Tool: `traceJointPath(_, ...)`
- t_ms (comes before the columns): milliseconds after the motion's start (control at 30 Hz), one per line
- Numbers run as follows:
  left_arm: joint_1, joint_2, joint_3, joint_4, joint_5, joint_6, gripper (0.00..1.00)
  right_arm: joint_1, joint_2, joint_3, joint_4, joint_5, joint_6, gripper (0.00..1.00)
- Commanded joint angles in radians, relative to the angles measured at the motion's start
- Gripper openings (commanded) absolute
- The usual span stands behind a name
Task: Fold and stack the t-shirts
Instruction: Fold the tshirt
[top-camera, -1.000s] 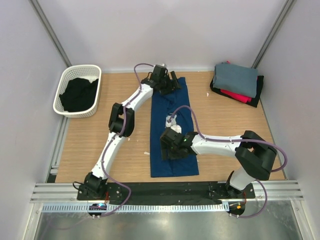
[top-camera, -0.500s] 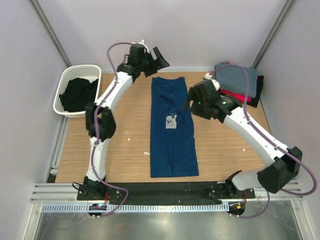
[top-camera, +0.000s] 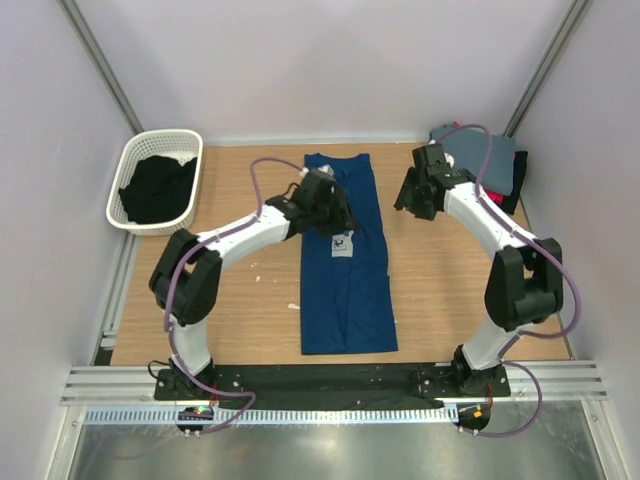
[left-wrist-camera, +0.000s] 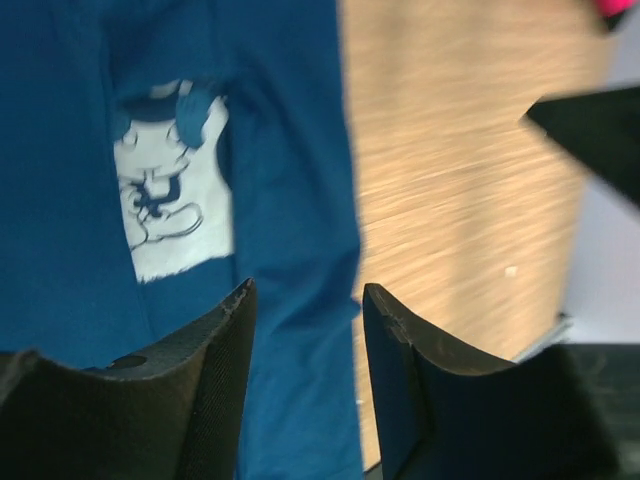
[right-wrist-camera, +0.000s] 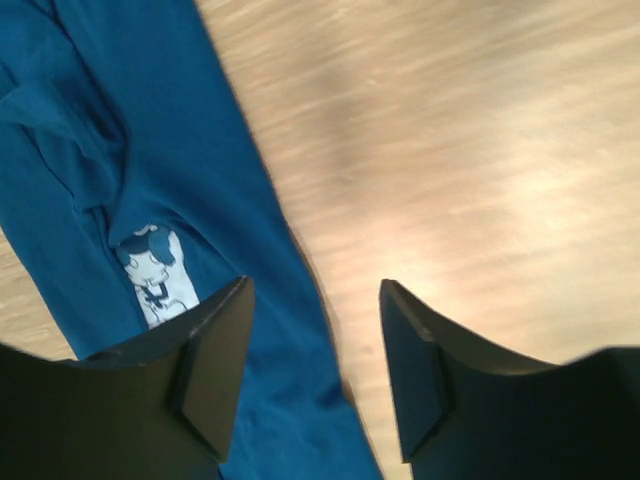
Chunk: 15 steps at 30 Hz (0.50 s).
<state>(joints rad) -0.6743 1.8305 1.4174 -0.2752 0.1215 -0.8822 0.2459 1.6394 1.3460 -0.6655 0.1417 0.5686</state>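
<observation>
**Navy Mickey tee, folded to a long strip, mid-worktop**

The navy t-shirt (top-camera: 345, 290) lies flat on the wooden worktop (top-camera: 250, 300) as a narrow band. Its long axis runs from my bases toward the far wall. A fold covers part of its pale Mickey print (top-camera: 342, 244). My left jaws stand spread and empty over the tee's edge by the print. My right jaws are spread and empty above bare wood beside it. My right arm hides part of the folded t-shirts (top-camera: 503, 160) in the far right corner. Both wrist views are blurred.
</observation>
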Motion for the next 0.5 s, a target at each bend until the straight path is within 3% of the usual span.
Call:
traceJointPath(0, -0.053, 0.039, 0.008, 0.037, -0.074, -0.043, 0.48, 0.01, 0.089, 0.08, 0.173, -0.163, -0.104, 0.51)
traceJointPath(133, -0.076, 0.125, 0.009, 0.039, -0.1, -0.06, 0.45, 0.013, 0.203, 0.128, 0.247, -0.246, -0.121, 0.29)
traceJointPath(233, -0.079, 0.153, 0.018, 0.039, -0.114, -0.058, 0.41, 0.019, 0.25, 0.102, 0.355, -0.28, -0.113, 0.19)
traceJointPath(467, -0.082, 0.239, 0.075, -0.01, -0.146, -0.024, 0.4, 0.038, 0.358, 0.114, 0.466, -0.317, -0.098, 0.13)
